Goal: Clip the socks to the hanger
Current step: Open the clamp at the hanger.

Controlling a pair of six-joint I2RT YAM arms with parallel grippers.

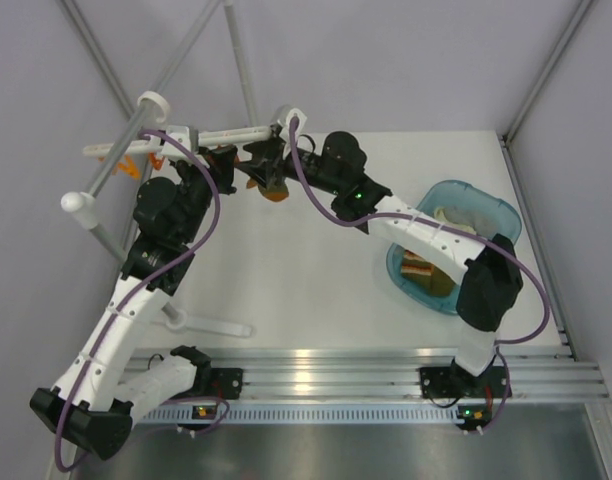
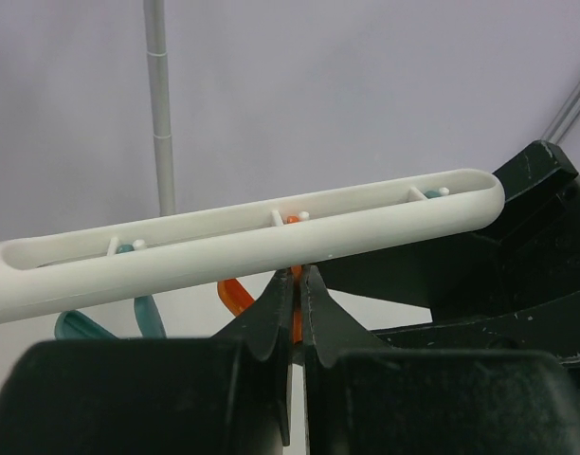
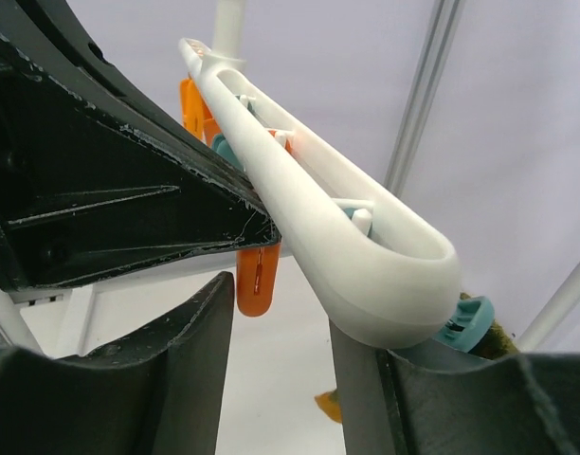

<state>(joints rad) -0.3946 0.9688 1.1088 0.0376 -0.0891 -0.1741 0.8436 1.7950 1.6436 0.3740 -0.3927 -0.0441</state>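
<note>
The white hanger bar (image 1: 186, 137) hangs at the back left and crosses the left wrist view (image 2: 271, 237). My left gripper (image 1: 224, 160) (image 2: 298, 275) is shut on an orange clip (image 2: 295, 284) just under the bar. My right gripper (image 1: 261, 162) (image 3: 285, 322) is open, and the bar's rounded end (image 3: 394, 275) sits above its fingers. An orange clip (image 3: 257, 280) and a teal clip (image 3: 465, 322) hang beside them. An olive and orange sock (image 1: 273, 190) dangles under the right gripper; only an orange scrap and an olive patch of it (image 3: 330, 406) show in the right wrist view. More socks (image 1: 418, 268) lie in the basin.
A teal basin (image 1: 486, 205) sits at the right of the table. Thick grey-white poles with round caps (image 1: 116, 165) carry the hanger at the back left. A white rod (image 1: 211, 325) lies near the front. Teal clips (image 2: 81, 324) hang further along the bar.
</note>
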